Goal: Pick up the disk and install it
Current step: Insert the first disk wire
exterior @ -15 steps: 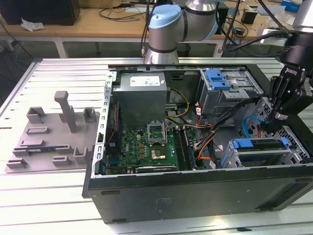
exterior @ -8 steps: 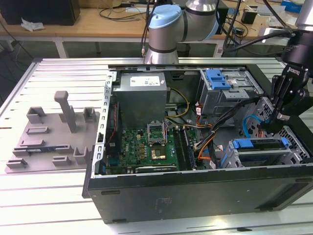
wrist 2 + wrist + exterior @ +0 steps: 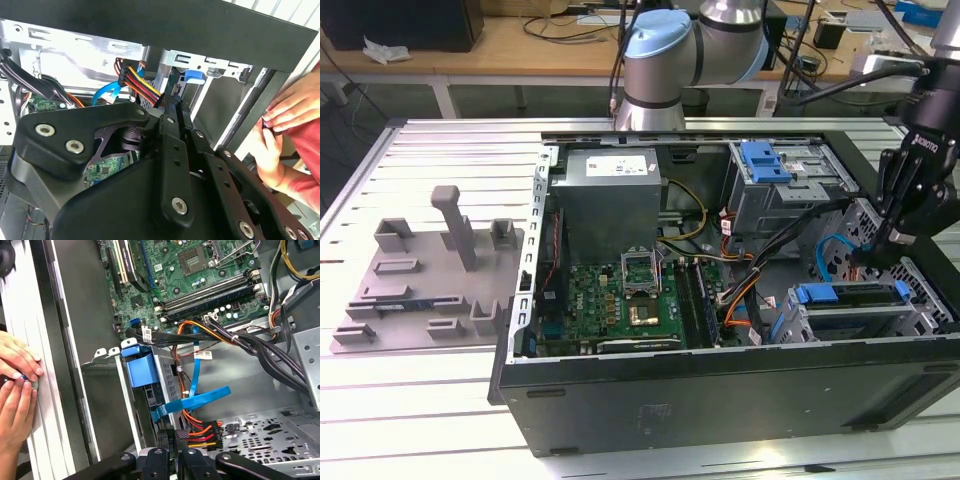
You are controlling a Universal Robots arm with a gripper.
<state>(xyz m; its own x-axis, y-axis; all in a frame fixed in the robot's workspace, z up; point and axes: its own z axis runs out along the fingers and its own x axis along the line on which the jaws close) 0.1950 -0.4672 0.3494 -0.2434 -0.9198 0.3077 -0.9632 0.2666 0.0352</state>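
The disk (image 3: 850, 312) lies flat in the drive cage at the near corner of the open computer case, on the exterior view's right, with its blue bracket (image 3: 852, 293) along its far edge. In the first wrist view the blue bracket (image 3: 142, 367) sits at the mouth of the metal cage. My gripper (image 3: 861, 262) hangs just above and behind the disk, over the perforated case floor. Its black fingers (image 3: 162, 460) stand nearly closed, most likely with something thin between them. In the second wrist view the gripper (image 3: 172, 105) points toward the bundle of red, yellow and black power wires.
A flat blue data cable (image 3: 192, 402) and power wires (image 3: 200, 432) run beside the cage, close to the fingertips. A second blue-bracketed bay (image 3: 765, 160) sits at the case's far side. A person's hands (image 3: 15, 385) rest outside the case wall. A grey fixture (image 3: 430, 270) lies on the table.
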